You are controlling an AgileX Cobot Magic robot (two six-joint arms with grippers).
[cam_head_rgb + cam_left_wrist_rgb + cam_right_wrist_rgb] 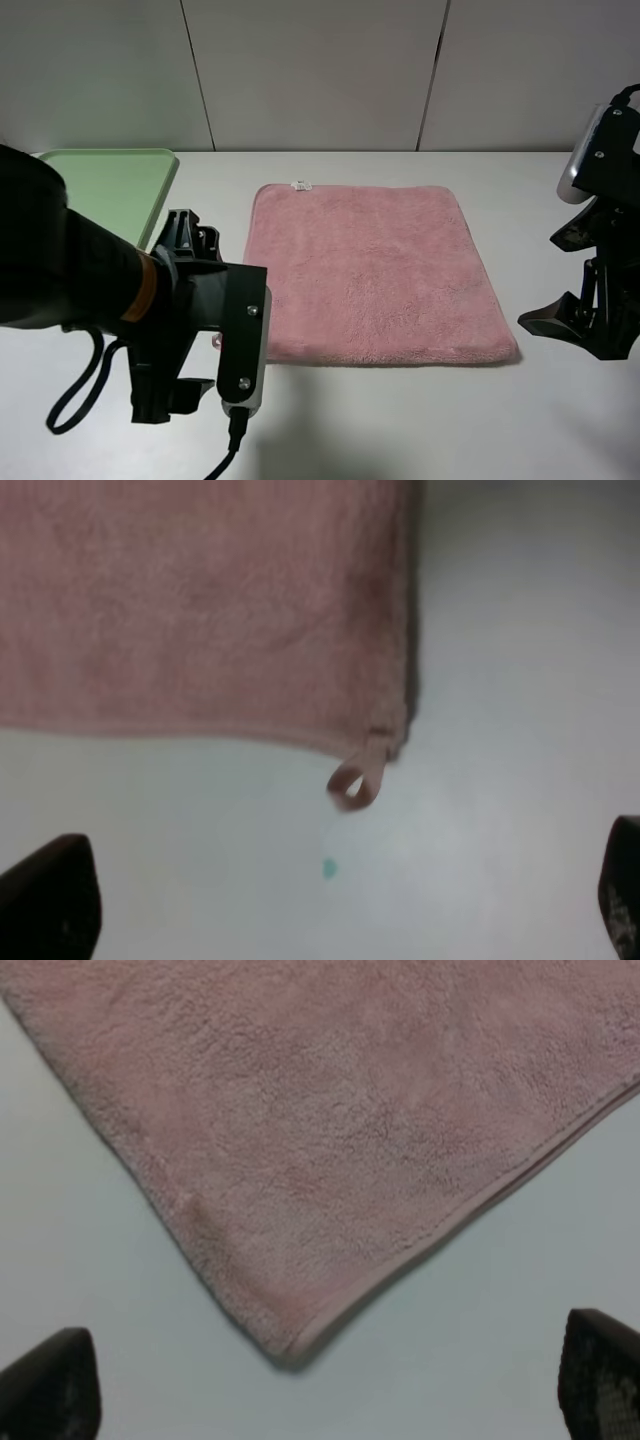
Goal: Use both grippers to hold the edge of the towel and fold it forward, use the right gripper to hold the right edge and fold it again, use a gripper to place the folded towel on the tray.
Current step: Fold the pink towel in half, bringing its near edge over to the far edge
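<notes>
The pink towel lies flat and unfolded in the middle of the white table. The green tray sits at the back left. My left gripper hovers open over the towel's near-left corner. The left wrist view shows that corner with its hanging loop, and the gripper spread wide and empty. My right gripper is open just right of the towel's near-right corner. The right wrist view shows that corner between the gripper's spread fingertips. Neither gripper touches the towel.
A small white label sits on the towel's far edge. A grey panelled wall stands behind the table. My left arm and its cable cover the near-left table. A small green speck marks the table by the loop.
</notes>
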